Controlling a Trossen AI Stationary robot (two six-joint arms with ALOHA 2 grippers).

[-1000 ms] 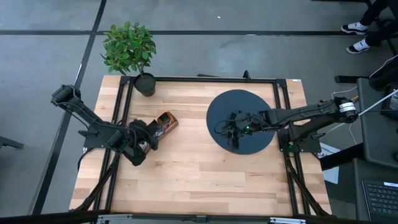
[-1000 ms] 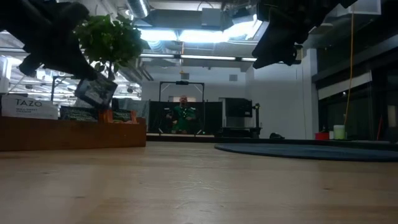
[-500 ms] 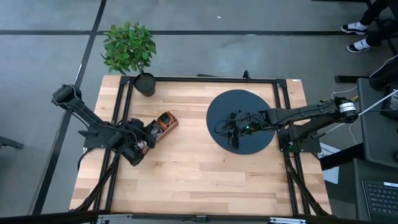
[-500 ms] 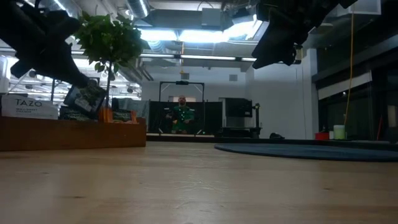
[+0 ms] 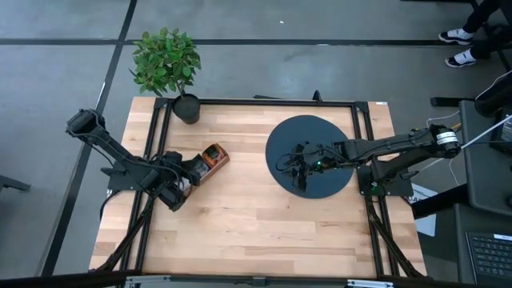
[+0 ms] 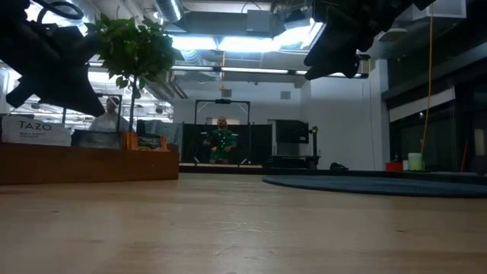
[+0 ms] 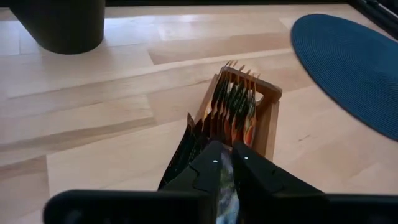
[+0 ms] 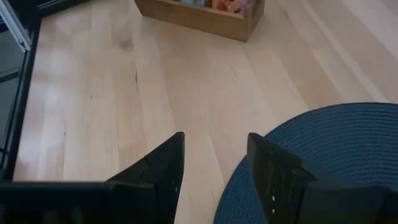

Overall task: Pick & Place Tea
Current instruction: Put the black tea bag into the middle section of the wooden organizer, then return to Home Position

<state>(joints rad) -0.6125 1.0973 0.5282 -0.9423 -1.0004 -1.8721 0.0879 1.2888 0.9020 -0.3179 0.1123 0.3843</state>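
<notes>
- left gripper (image 7: 225, 163) over the wooden box (image 7: 267, 118), fingers pinched on one tea sachet (image 7: 227, 186); remaining sachets (image 7: 235, 102) upright in box
- right gripper (image 8: 214, 163) spread open — above dark mat (image 8: 323, 143)

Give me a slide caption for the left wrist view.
Left gripper pinches a tea sachet above the sachet-filled wooden box.

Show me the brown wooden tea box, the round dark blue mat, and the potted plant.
Brown wooden tea box (image 7: 268, 118), left wrist view, on its side wall.
Round dark blue mat (image 5: 320, 132), high view, on bare surface.
Green potted plant (image 5: 166, 60), high view, on its leaves.
</notes>
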